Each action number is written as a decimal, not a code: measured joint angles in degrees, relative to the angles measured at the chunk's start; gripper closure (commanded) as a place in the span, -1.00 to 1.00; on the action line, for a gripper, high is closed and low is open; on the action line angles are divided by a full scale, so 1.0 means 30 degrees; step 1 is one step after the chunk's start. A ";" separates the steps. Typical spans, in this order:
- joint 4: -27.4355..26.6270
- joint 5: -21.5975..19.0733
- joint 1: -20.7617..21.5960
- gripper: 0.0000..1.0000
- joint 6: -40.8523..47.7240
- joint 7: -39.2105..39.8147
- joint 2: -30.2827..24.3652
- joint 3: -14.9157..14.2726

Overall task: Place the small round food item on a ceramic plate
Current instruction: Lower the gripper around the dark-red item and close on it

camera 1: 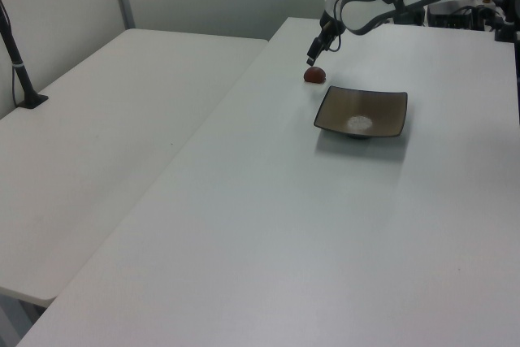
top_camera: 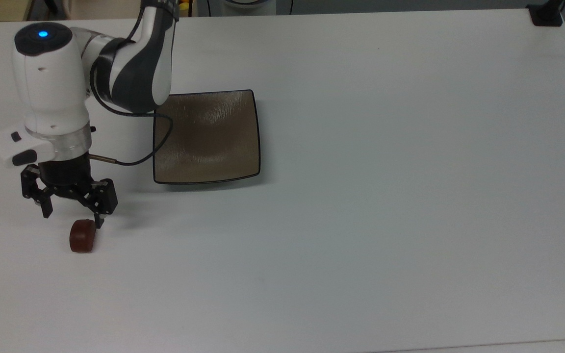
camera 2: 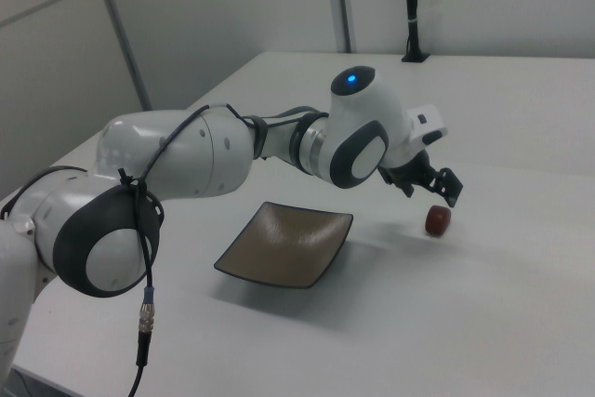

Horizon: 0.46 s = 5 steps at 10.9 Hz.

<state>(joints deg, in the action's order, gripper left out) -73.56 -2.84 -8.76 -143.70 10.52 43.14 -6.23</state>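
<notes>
Near the top view's lower left corner of the white worktop [top_camera: 361, 147], the small round food item [top_camera: 82, 236] lies by itself, well apart from the ceramic plate [top_camera: 206, 137], which sits further up and to the top view's right. My gripper [top_camera: 71, 215] hangs just above the item with its two fingers spread wide and nothing between them; in the top view one fingertip [top_camera: 98, 221] sits right at the item's upper edge, though whether it touches I cannot tell, and the right view shows the gripper [camera 2: 437, 190] a little above and beside the lump [camera 2: 438, 220]. I judge the item to be light and fairly firm, a squat barrel shape with a smooth matte skin that could roll or slip away if I nudge it from one side only. The best hold, I think, is across its rounded middle, with one finger on each side, closing gently in case it is softer than it looks. The plate looks glossy and hard, with upturned corners and a thin black rim, so the item may skid or roll once released; setting it down low near the centre seems wise. I count one food item, one plate and one gripper.
</notes>
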 measured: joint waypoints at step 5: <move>0.0078 0.0001 0.0000 -1.00 -0.1007 0.0122 0.0886 0.0014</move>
<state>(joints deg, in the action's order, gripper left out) -73.32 -2.83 -8.76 -146.72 10.88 45.80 -6.18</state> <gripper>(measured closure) 0.000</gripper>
